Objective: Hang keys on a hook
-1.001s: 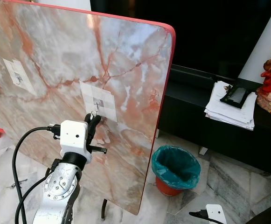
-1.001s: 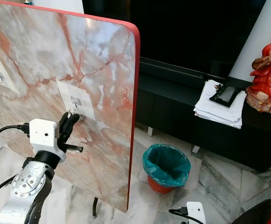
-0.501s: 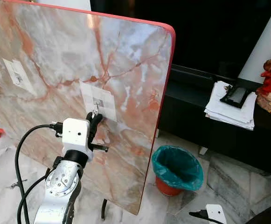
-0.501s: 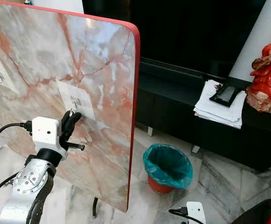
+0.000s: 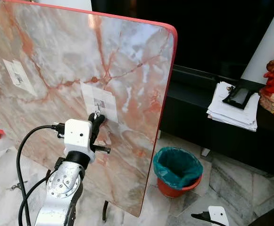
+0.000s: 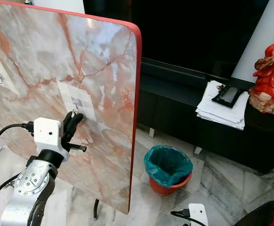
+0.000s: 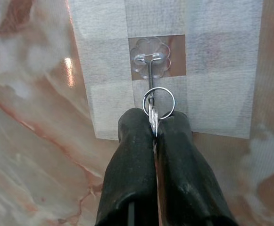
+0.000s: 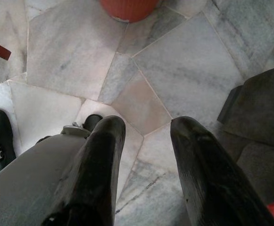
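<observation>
text: none legible | labels: none | numbers: none

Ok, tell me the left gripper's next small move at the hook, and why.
Probably open the fingers slightly and let go. In the left wrist view the key ring looks already looped over the clear adhesive hook on the marble board, while the left gripper is pinching the keys just below it. The right gripper hangs open over the floor.

The keys [image 7: 153,123] below the ring are hidden between the closed fingers [image 7: 136,155] of the left tool [image 7: 154,123].
</observation>
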{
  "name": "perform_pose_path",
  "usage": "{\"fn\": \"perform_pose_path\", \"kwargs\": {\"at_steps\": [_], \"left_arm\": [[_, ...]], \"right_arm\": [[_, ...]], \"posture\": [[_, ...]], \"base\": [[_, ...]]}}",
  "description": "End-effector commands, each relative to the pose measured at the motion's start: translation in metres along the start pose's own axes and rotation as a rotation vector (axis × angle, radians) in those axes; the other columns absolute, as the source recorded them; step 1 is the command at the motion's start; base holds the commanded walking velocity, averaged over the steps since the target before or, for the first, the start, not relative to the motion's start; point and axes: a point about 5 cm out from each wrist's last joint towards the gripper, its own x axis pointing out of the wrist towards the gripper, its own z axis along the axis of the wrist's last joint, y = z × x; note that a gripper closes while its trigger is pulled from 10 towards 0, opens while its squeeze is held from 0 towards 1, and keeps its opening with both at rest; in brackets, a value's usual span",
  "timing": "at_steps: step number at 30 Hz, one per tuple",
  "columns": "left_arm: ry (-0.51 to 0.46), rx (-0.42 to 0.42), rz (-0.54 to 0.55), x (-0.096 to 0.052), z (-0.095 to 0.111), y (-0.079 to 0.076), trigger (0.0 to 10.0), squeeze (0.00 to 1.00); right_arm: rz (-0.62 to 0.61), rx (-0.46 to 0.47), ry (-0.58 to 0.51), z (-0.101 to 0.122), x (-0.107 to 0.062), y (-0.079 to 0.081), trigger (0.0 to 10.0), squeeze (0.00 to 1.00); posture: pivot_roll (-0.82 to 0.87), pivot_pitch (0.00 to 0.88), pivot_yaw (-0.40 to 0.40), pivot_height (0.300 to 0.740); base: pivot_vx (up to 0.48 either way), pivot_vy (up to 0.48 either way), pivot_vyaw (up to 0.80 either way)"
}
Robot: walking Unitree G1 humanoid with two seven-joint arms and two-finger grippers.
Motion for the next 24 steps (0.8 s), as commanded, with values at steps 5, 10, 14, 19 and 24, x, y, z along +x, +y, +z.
{"fn": "perform_pose_path", "kwargs": {"at_steps": [5,10,14,19,24], "left_arm": [[0.023,0.010,0.006,0.0020,-0.0034,-0.0014,10.0,0.00],[0.023,0.014,0.019,0.0020,-0.0033,-0.0002,10.0,0.00],[0.029,0.018,0.027,0.0019,-0.0041,0.0007,10.0,0.00],[0.047,0.029,0.024,0.0021,-0.0067,0.0003,10.0,0.00],[0.048,0.030,0.025,0.0031,-0.0067,-0.0002,10.0,0.00]], "right_arm": [[-0.002,-0.004,-0.002,0.0028,0.0001,-0.0009,10.0,0.00],[-0.002,-0.003,0.000,0.0025,0.0001,-0.0011,10.0,0.00],[-0.002,-0.003,0.000,0.0023,0.0001,-0.0012,10.0,0.00],[0.000,-0.004,0.001,0.0025,0.0001,-0.0010,10.0,0.00],[0.000,-0.003,0.001,0.0025,0.0001,-0.0009,10.0,0.00]], "posture": [[0.02,0.000,-0.053,0.740],[0.01,0.000,-0.053,0.740],[0.01,0.000,-0.053,0.740],[0.01,0.000,-0.054,0.740],[0.01,0.000,-0.054,0.740]], "base": [[0.000,0.000,0.00],[0.000,0.000,0.00],[0.000,0.000,0.00],[0.000,0.000,0.00],[0.000,0.000,0.00]]}}
